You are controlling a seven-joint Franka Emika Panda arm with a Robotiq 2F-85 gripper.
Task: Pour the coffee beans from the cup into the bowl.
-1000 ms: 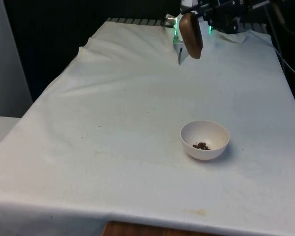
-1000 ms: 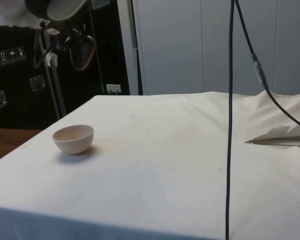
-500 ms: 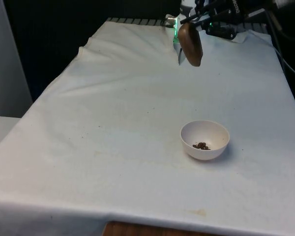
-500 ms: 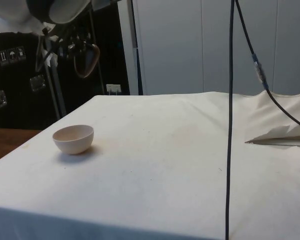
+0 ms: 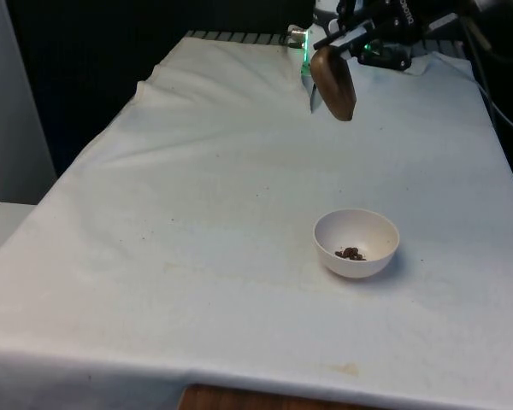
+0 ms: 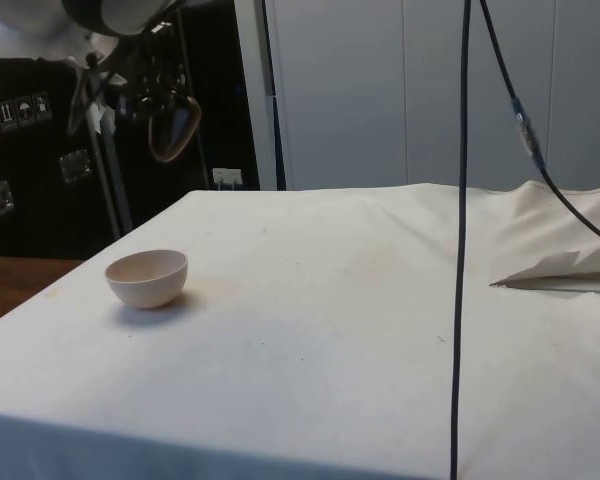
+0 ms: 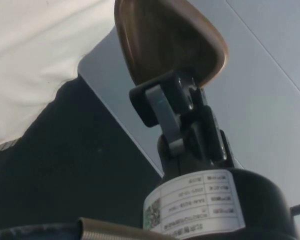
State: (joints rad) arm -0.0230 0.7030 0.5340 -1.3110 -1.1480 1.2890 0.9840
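Brown cup [image 5: 333, 82], pinched at its rim in the pincer [image 5: 352, 44] and hanging tilted high above the worktop [image 5: 197, 213], with the white bowl [image 5: 356, 243], beans already in it, well apart below, nearer the front view's camera.

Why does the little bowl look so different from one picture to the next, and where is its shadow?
In the front view the bowl looks cool white, with a faint shadow on the cloth toward that view's right; in the side view the bowl looks warmer, pinkish-beige, its shadow a soft dark patch just beneath it; the wrist view shows the brown cup darkly, against a pale background.
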